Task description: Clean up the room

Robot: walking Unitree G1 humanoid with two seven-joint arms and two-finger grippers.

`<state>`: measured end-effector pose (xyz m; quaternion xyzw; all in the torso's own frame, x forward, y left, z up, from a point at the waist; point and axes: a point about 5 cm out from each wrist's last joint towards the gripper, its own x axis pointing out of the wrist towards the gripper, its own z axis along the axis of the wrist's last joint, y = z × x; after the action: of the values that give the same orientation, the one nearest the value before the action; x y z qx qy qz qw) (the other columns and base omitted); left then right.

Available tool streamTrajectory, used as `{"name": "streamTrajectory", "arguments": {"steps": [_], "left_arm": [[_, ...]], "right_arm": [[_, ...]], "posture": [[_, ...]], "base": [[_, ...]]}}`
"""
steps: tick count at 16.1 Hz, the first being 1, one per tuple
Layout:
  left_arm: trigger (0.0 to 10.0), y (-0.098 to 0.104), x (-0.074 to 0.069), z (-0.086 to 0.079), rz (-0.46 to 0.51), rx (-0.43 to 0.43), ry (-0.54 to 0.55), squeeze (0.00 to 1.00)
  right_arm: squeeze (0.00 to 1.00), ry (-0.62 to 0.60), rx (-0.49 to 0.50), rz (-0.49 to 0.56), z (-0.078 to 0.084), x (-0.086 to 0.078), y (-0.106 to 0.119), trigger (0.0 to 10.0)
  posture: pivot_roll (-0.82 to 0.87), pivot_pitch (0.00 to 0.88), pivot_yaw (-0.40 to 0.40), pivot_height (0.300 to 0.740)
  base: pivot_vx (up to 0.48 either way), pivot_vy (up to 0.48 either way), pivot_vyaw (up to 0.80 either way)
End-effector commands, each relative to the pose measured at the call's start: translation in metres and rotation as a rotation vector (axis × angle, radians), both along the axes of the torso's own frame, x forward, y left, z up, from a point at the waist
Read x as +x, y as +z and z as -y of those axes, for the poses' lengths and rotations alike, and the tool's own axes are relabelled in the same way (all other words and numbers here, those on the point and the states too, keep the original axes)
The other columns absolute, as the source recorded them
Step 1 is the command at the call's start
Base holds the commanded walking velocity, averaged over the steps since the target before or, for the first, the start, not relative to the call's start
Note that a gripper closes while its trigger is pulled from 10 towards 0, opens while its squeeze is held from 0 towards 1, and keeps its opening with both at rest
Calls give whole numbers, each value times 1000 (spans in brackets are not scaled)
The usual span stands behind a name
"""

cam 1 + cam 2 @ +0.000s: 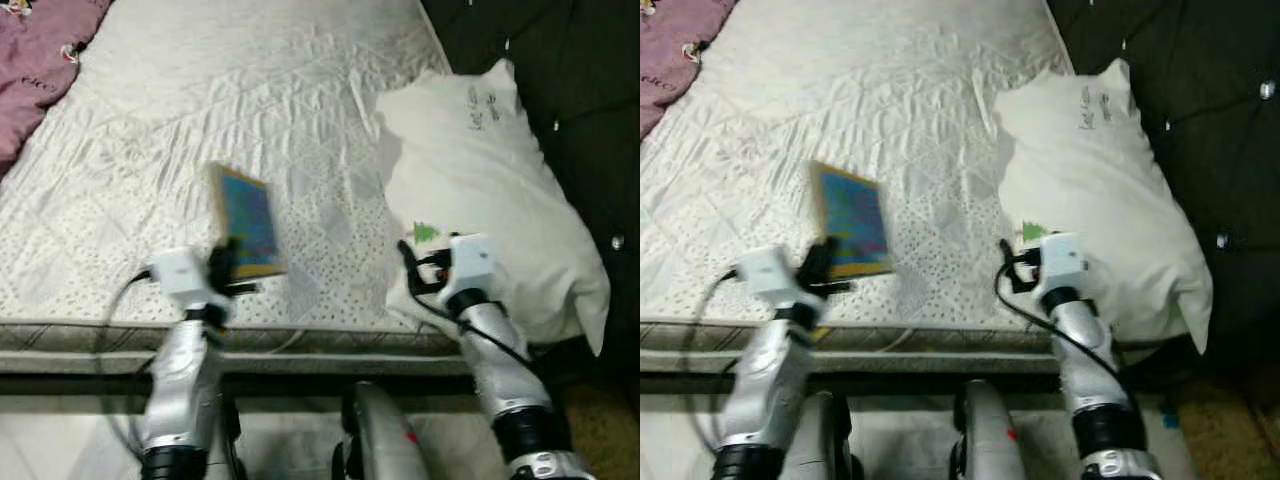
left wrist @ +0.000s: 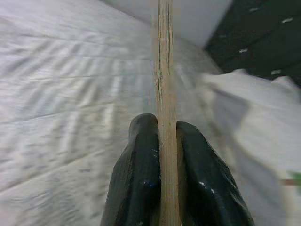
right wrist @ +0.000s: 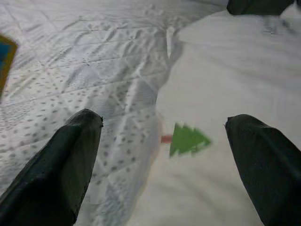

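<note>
The white quilted bed (image 1: 300, 120) is spreading ahead, with a pillow (image 1: 490, 190) lying at its right. The left gripper (image 1: 232, 268) is clamping a colourful book (image 1: 247, 222) upright near the bed's near edge. The right gripper (image 3: 164, 155), fingers spread wide and empty, is hovering nearest the pillow's green tree tag (image 3: 188, 139) (directly ahead).

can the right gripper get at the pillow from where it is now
Probably yes. The right gripper is open and hangs right at the near edge of the pillow, its fingers straddling the green tree print. Nothing lies between. The left gripper is busy holding a book.
</note>
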<state>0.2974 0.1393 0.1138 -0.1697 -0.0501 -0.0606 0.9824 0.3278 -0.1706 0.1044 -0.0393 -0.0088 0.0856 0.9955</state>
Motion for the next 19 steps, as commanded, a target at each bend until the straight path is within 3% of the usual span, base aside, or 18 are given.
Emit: {"name": "streamTrajectory", "arguments": {"steps": [1, 9, 12, 17, 19], "left_arm": [[10000, 2, -1, -10, 18, 4, 30, 0], [10000, -5, 2, 2, -42, -63, -29, 0], [10000, -6, 6, 15, -59, -117, -107, 0], [10000, -9, 9, 46, -178, -369, -300, 0], [10000, -10, 9, 50, -196, -393, -323, 0]], "right_arm": [[0, 15, 4, -1, -6, -1, -2, 10000], [0, 25, 10, 0, -6, -1, -2, 10000], [0, 22, 3, 0, -4, -1, -2, 10000], [0, 22, -4, -9, -3, -2, -3, 10000], [0, 22, -6, -10, -2, -2, -3, 10000]], "posture": [[-81, 170, -81, 605], [-84, 161, -81, 588], [-90, 163, -86, 588], [-105, 176, -94, 588], [-105, 176, -94, 588]], "base": [[334, 0, 0], [0, 0, 0], [0, 0, 0], [0, 0, 0], [0, 0, 0]]}}
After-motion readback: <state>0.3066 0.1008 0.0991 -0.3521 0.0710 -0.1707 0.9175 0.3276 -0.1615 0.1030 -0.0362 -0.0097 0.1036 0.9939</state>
